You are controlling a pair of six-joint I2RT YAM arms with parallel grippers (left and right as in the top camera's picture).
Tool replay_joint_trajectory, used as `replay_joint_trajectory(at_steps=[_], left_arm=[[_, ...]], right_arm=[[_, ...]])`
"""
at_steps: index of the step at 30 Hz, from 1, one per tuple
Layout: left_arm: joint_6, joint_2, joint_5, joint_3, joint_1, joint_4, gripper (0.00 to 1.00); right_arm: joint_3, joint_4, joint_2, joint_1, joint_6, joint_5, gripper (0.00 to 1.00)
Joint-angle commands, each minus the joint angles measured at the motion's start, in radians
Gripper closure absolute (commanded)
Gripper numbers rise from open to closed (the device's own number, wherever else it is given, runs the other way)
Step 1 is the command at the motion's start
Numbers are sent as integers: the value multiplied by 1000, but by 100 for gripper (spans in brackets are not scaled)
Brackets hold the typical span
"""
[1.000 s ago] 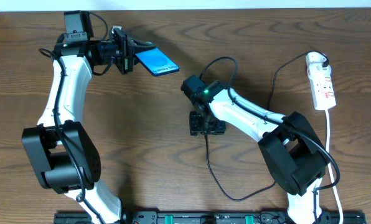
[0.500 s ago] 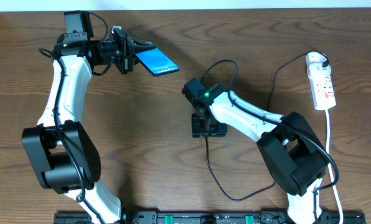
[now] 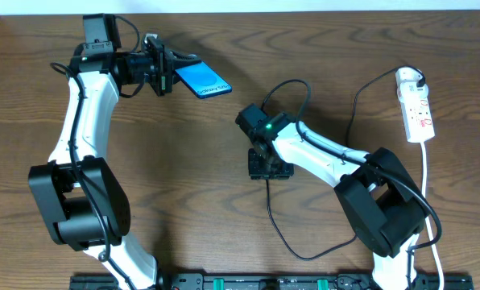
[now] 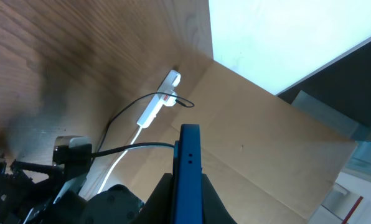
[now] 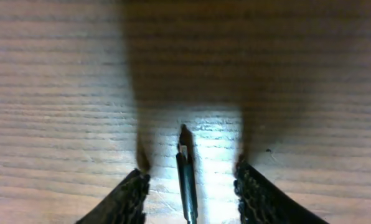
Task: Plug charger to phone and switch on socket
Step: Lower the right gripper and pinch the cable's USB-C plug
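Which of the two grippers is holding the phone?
The left gripper, shut on the blue-screen phone. The right gripper is open, its fingers either side of the charger tip lying on the table.

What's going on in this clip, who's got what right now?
The left end effector holds the slim smartphone with the bright blue screen above the brown wooden table. The right end effector is down at the table and open, its fingers on either side of the tip of the thin black charger cable, not gripping it. The cable runs off to the white power strip with red markings at the far right. Nothing is plugged into the phone yet.
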Motion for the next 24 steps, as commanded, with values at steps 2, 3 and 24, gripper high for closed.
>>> replay_joint_trajectory(at_steps=[2, 3, 24], left_arm=[[6, -13, 43, 5, 4, 0, 93], [6, -13, 43, 5, 4, -2, 92], [6, -13, 43, 5, 4, -14, 93]], right_arm=[[-28, -24, 20, 19, 9, -63, 60], [-28, -26, 20, 20, 9, -64, 60], [-27, 23, 20, -29, 5, -79, 99]])
